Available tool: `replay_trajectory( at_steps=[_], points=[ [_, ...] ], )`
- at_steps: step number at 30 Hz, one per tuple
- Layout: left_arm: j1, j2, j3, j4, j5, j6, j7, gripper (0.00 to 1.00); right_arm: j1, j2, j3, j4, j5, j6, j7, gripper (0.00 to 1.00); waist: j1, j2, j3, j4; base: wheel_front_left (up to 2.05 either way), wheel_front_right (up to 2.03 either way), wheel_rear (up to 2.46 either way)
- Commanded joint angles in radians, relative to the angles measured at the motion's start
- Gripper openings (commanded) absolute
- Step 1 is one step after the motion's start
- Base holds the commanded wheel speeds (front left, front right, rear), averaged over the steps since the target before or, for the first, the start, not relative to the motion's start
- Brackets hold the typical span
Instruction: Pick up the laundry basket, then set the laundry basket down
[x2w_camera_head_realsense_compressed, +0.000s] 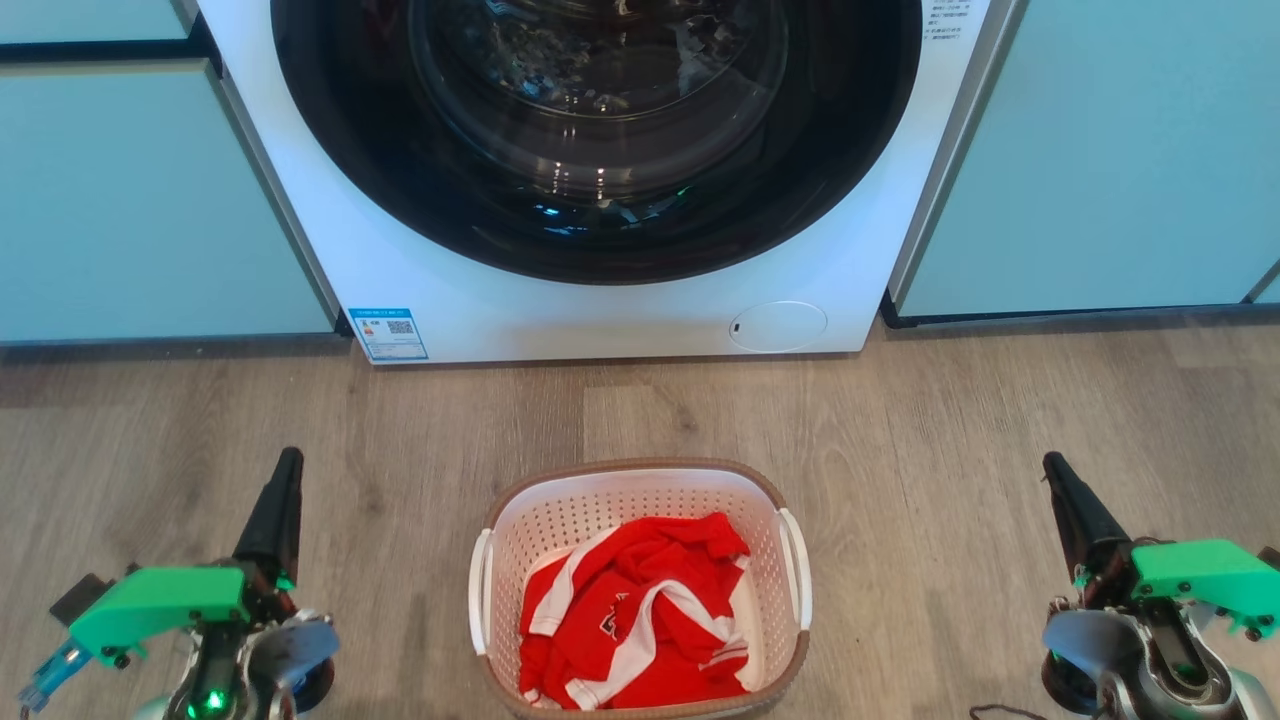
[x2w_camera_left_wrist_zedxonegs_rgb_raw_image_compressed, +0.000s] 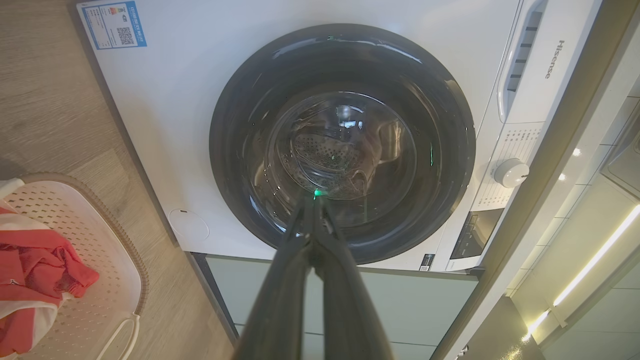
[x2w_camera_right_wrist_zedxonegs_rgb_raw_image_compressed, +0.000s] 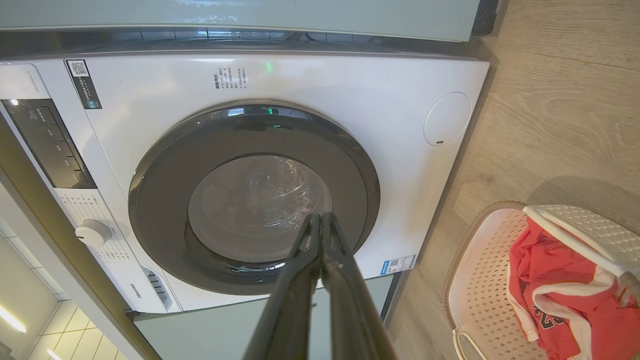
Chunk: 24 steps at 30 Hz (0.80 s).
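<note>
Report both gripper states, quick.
Left gripper: closed, holding nothing.
Right gripper: closed, holding nothing.

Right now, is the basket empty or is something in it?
Not empty. A crumpled red and white garment lies inside the basket, covering most of its bottom.

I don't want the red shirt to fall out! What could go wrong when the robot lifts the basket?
The left gripper and right gripper are both shut and well off the laundry basket and its handles, so they might shove it rather than grab. If one side lifts higher, the red shirt could slide out.
</note>
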Motion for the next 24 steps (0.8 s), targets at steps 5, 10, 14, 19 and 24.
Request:
replay_trajectory(
  at_steps=[5,10,14,19,24],
  points=[
    [-0.055,0.005,0.035,-0.029,0.009,-0.007,0.005,0.00,-0.049,-0.009,0.017,-0.031,-0.007,0.003,0.006,0.00,0.0000,-0.0001,0.000,0.000,0.00,0.00,0.00],
    [-0.055,0.004,0.036,-0.029,0.009,-0.007,0.005,0.00,-0.049,-0.008,0.016,-0.031,-0.007,0.003,0.006,0.00,0.0000,-0.0001,0.000,0.000,0.00,0.00,0.00],
    [-0.055,0.004,0.036,-0.029,0.009,-0.007,0.006,0.00,-0.049,-0.008,0.016,-0.031,-0.008,0.003,0.006,0.00,0.0000,-0.0001,0.000,0.000,0.00,0.00,0.00],
    [-0.056,0.004,0.036,-0.029,0.010,-0.007,0.006,0.00,-0.049,-0.008,0.016,-0.031,-0.008,0.003,0.007,0.00,0.0000,-0.0001,0.000,0.000,0.00,0.00,0.00],
    [-0.056,0.004,0.037,-0.029,0.010,-0.007,0.006,0.00,-0.049,-0.008,0.015,-0.031,-0.008,0.003,0.007,0.00,0.0000,-0.0001,0.000,0.000,0.00,0.00,0.00]
  ],
)
